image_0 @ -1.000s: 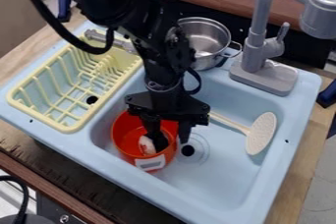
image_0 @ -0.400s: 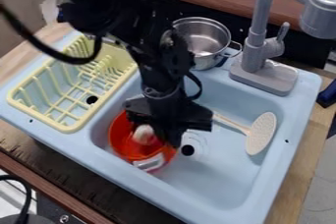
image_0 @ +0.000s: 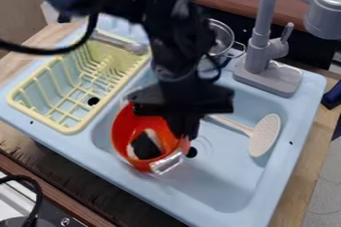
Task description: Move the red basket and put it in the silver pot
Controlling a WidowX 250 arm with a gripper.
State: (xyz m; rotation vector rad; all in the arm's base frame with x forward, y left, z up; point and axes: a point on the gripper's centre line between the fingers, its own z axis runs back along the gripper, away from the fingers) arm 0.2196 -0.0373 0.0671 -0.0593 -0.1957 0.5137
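Basket (image_0: 124,130) bright red, round, open-topped; pale shiny patch (image_0: 168,163) at front

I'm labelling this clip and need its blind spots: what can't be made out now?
All in the camera view:
- Red basket: upper right rim, hidden by the black arm.
- Silver pot: left side, hidden by the arm.
- Dark-and-white shape inside the basket: too blurred to identify.
- White spatula: handle's end, hidden by the arm.
- Blue thing: cut off by the right edge.
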